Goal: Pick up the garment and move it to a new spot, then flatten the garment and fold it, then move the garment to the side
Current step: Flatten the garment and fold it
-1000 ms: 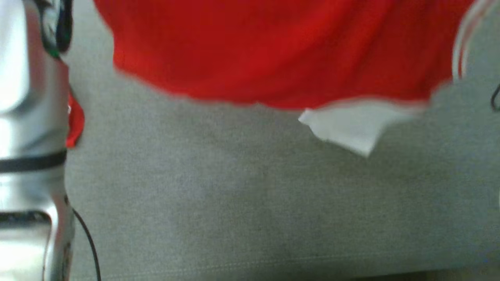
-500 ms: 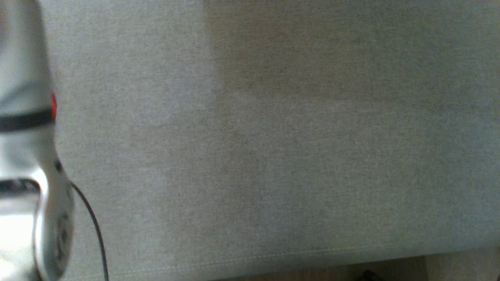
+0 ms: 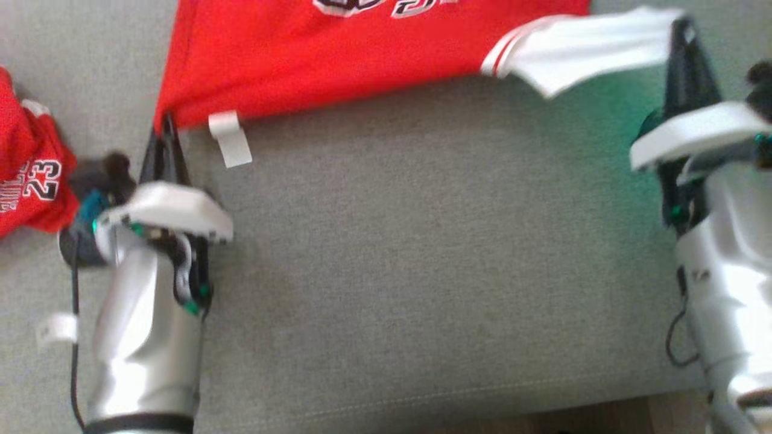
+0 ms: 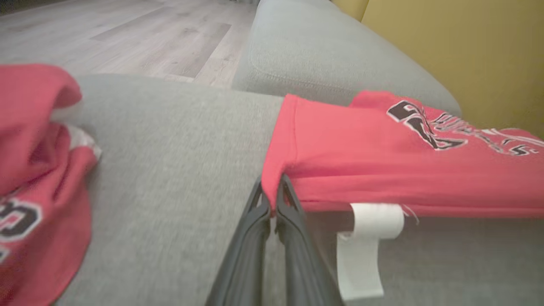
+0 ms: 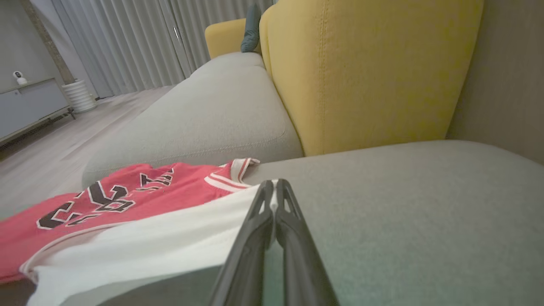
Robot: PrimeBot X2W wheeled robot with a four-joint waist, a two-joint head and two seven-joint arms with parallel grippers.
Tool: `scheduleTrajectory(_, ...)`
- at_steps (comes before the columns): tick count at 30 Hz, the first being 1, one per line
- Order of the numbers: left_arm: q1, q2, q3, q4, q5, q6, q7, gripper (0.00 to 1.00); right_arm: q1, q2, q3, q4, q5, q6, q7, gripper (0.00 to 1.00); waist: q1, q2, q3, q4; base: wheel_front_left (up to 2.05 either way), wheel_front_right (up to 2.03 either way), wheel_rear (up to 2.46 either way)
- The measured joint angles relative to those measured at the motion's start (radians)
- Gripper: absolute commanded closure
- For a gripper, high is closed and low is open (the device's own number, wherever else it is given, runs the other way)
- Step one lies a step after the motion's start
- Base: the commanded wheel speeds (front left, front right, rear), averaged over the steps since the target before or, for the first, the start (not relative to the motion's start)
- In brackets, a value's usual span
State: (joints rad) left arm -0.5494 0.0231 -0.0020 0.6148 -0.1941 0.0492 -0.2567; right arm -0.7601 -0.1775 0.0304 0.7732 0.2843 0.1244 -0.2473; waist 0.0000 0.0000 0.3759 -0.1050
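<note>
The garment (image 3: 362, 54) is a red jersey with black-and-white lettering and a white sleeve (image 3: 579, 51). It is stretched low over the grey sofa seat (image 3: 422, 253) between my two grippers. My left gripper (image 3: 164, 129) is shut on its red hem corner (image 4: 276, 178), beside a white tag (image 4: 367, 242). My right gripper (image 3: 681, 30) is shut on the edge of the white sleeve (image 5: 161, 242); its fingertips (image 5: 274, 187) are pressed together on the cloth. The garment's far part runs past the top of the head view.
A second red jersey (image 3: 30, 175) marked 23 lies crumpled at the left, close to my left wrist, and appears again as a red heap (image 4: 38, 170). A yellow backrest (image 5: 361, 76) stands behind the seat. The seat's front edge (image 3: 422, 401) meets wooden floor (image 4: 127, 38).
My grippers have swung the garment out of the head view and back down: first a blurred red garment at the top, then bare cushion, now both grippers holding the garment stretched between them.
</note>
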Motion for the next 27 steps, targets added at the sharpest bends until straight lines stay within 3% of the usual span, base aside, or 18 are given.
scheduleTrajectory(12,0.265,0.001,-0.056,-0.033,-0.105,0.059,0.000,1.00,0.296,-0.061,0.156,-0.105,0.171,0.000,0.127,1.00,0.0000,0.0000,-0.161,-0.026,0.00,0.00,0.00)
scheduleTrajectory(27,0.594,0.004,-0.096,-0.138,-0.153,0.098,0.001,1.00,0.692,-0.116,0.156,-0.326,0.262,0.000,0.331,1.00,-0.0001,0.0001,-0.362,-0.021,0.00,0.00,0.00)
